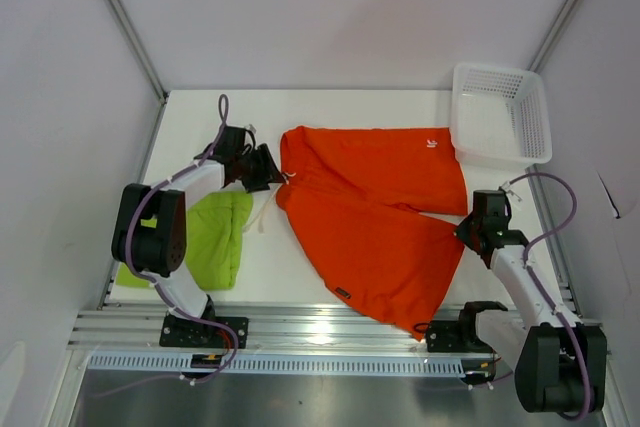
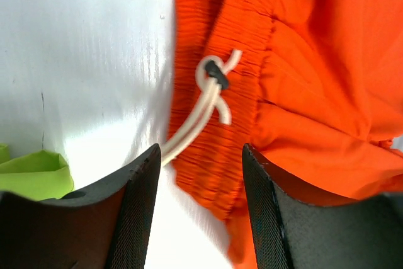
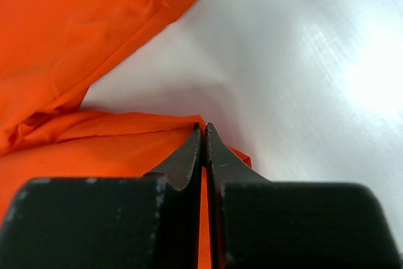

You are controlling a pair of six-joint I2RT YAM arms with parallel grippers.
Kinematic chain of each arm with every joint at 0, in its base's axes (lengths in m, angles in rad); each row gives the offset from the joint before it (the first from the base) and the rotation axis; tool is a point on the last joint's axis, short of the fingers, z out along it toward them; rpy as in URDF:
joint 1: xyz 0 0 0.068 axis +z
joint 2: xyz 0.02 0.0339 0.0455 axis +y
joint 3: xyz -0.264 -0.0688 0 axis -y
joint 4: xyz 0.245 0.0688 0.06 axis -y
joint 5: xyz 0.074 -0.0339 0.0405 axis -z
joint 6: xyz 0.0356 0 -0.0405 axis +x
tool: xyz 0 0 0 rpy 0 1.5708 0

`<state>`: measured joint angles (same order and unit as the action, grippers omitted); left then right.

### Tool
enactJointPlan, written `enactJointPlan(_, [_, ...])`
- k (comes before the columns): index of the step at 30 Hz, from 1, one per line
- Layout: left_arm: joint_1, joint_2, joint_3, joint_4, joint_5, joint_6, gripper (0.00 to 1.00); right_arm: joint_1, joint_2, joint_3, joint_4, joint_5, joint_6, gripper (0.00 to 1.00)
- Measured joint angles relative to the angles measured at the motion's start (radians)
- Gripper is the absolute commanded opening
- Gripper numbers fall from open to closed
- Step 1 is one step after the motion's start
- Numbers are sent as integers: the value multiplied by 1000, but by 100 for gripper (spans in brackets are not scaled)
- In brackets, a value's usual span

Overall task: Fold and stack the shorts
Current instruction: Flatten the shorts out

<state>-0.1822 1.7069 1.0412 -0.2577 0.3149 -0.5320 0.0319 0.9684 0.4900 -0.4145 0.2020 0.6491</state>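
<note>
looking roughly half done: lime green shorts lie folded, orange shorts sprawl unstacked, right gripper pinching their edge, left gripper spread astride the waistband.

the orange-red shorts are one bright colour all over, with a small white logo and a cream-white drawstring at the waistband. the lime green shorts are plain. the basket is white with a fine mesh grid. the table is plain white. the cables on the arms are purple.
</note>
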Motion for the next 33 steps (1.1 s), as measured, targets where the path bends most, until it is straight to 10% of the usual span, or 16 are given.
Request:
enactJointPlan(2, [-2, -5, -5, 0, -5, 0, 57, -47, 5, 6, 2, -5, -14, 30])
enactJointPlan(3, [-3, -7, -8, 0, -6, 0, 57, -65, 8, 11, 4, -8, -20, 67])
enactJointPlan(4, [-4, -8, -10, 0, -8, 0, 57, -83, 13, 16, 8, -14, -26, 81])
enactJointPlan(6, [-9, -8, -15, -1, -13, -1, 58, -99, 34, 31, 8, -32, -51, 89])
enactJointPlan(21, [-52, -19, -186, 183, 22, -69, 62, 247, 223, 264, 164, -417, -112, 72])
enactJointPlan(33, [-53, -125, -297, 300, 42, -122, 64, 401, 898, 617, 549, -752, 21, 15])
